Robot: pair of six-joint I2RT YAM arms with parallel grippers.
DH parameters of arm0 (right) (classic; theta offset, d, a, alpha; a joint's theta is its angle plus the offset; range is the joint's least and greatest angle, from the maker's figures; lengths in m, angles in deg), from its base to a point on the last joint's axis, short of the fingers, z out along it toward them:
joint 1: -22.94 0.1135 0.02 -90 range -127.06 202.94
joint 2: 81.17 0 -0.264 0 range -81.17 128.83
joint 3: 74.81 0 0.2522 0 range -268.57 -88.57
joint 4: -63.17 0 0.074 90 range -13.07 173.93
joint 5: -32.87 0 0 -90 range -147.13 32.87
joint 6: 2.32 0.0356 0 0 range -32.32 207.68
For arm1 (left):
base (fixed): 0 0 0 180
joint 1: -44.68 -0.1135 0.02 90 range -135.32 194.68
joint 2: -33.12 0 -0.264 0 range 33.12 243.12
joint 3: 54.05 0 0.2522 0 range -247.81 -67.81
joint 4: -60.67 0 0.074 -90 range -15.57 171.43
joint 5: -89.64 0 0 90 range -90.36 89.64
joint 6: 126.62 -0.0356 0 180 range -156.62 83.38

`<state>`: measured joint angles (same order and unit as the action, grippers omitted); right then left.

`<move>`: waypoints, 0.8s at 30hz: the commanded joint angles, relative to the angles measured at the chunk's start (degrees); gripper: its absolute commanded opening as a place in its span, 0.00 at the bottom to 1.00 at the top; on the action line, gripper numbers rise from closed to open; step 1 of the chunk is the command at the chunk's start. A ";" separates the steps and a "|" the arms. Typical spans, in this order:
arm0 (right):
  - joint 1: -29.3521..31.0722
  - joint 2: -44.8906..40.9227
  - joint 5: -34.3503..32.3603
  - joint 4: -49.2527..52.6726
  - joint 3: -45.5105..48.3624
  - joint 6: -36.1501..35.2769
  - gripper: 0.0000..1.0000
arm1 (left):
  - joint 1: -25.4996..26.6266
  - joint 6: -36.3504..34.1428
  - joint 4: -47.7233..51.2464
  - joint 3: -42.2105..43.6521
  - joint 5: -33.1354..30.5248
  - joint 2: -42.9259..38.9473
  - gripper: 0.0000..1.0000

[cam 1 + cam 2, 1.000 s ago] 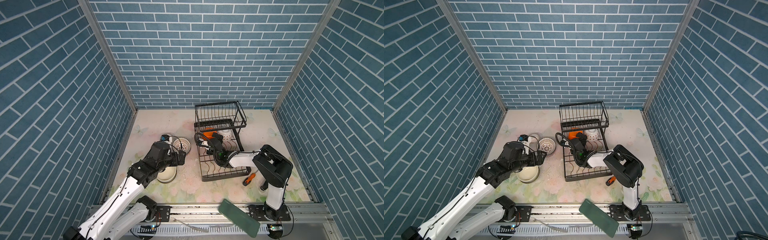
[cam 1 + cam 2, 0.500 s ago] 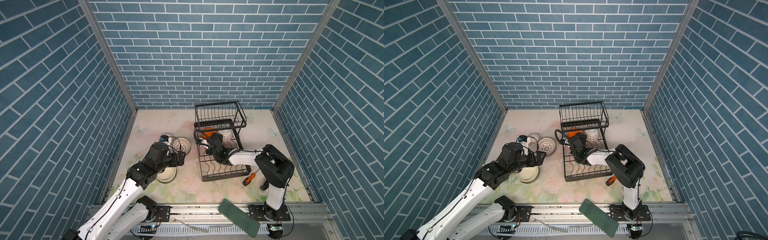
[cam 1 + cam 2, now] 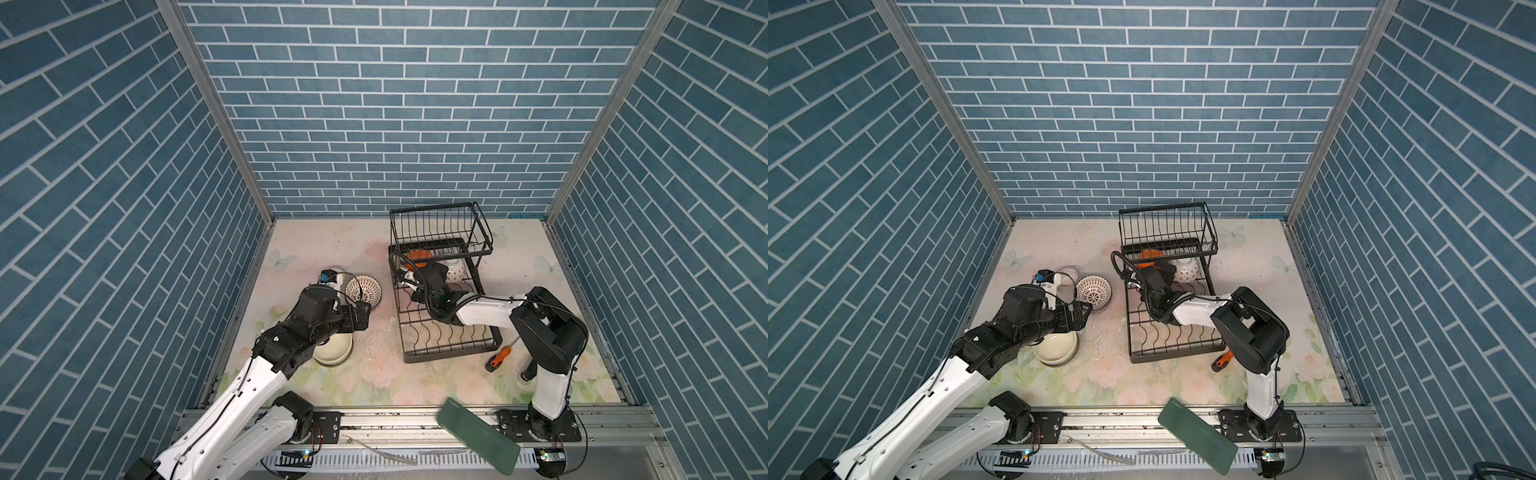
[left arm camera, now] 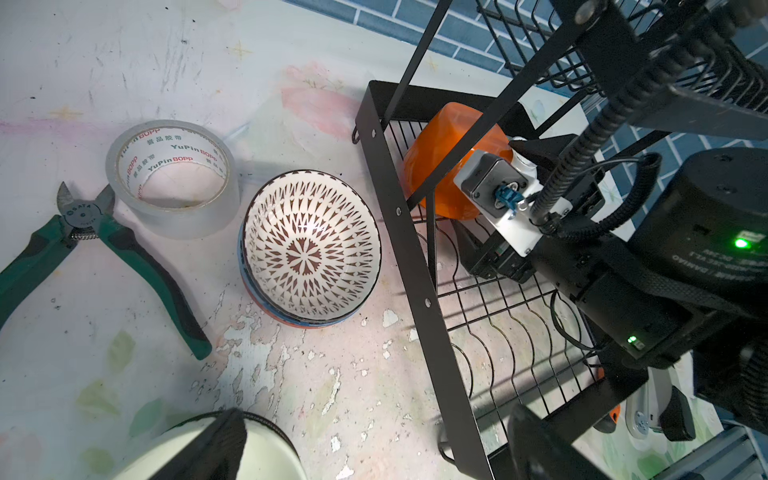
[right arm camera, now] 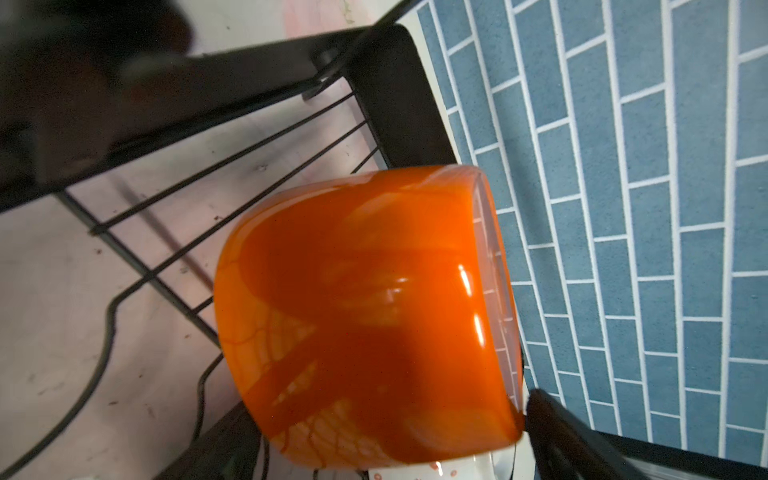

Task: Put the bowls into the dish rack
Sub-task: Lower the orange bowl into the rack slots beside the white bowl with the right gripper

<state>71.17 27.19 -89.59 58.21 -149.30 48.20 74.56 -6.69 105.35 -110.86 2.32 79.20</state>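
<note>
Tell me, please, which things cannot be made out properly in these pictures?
Stacked bowls under the patterned bowl: left wrist view shows only rim edges; count unclear.
Cream bowl: cut off by the left wrist view's edge; partly under the left arm in both top views.
Dotted bowl: mostly hidden behind the orange bowl, right wrist view.
Right gripper: too small in top views to judge contact.
</note>
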 commanded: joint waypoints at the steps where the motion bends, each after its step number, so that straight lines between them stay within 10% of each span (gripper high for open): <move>1: -0.24 1.99 -2.49 -0.37 -3.77 3.01 0.99 | -0.53 -0.86 -1.17 0.97 0.27 0.22 1.00; 24: -0.02 -3.91 6.55 9.79 -2.99 11.69 0.99 | -1.06 -1.06 -1.41 2.62 0.49 -0.82 1.00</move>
<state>71.14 25.92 -84.20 66.37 -150.88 57.12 74.15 -7.08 104.06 -109.00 2.52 79.11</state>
